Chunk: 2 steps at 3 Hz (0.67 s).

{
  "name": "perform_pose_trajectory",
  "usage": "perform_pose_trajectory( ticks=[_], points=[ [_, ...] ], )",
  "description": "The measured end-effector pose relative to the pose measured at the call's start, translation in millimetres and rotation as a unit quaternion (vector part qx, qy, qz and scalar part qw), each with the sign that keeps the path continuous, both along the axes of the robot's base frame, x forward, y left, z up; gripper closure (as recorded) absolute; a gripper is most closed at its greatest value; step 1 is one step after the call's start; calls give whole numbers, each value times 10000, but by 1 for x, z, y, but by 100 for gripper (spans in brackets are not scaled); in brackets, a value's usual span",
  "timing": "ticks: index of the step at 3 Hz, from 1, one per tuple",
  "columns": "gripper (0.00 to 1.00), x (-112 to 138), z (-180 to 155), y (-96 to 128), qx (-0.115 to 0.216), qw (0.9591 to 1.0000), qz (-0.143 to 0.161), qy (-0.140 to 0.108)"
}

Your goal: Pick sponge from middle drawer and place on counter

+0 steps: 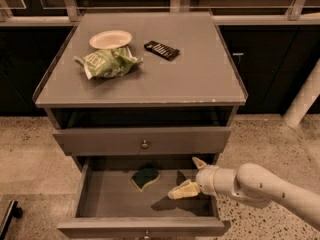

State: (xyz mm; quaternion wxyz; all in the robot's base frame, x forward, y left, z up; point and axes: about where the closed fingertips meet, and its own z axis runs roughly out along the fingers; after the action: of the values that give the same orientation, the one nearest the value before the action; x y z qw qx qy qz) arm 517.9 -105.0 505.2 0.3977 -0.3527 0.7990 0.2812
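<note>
The sponge (145,177), dark green on top with a yellow edge, lies on the floor of the open middle drawer (100,199), near its back centre. My gripper (187,176) hangs over the drawer's right part, to the right of the sponge and apart from it. Its two pale fingers are spread wide, one pointing up and back, one pointing left toward the sponge. It holds nothing. The grey counter (200,74) is the cabinet top above.
On the counter stand a white paper plate (110,39), a green-and-white snack bag (107,62) and a dark flat packet (161,50). A closed drawer front with a round knob (144,144) sits above the open drawer. A white post (305,96) stands at the right.
</note>
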Motion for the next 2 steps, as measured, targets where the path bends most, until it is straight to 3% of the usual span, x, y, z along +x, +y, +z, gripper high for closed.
perform_pose_trajectory(
  ticks=[1, 2],
  points=[
    [0, 1, -1, 5, 13, 10000, 38, 9],
    [0, -1, -15, 6, -107, 9998, -180, -17]
  ],
)
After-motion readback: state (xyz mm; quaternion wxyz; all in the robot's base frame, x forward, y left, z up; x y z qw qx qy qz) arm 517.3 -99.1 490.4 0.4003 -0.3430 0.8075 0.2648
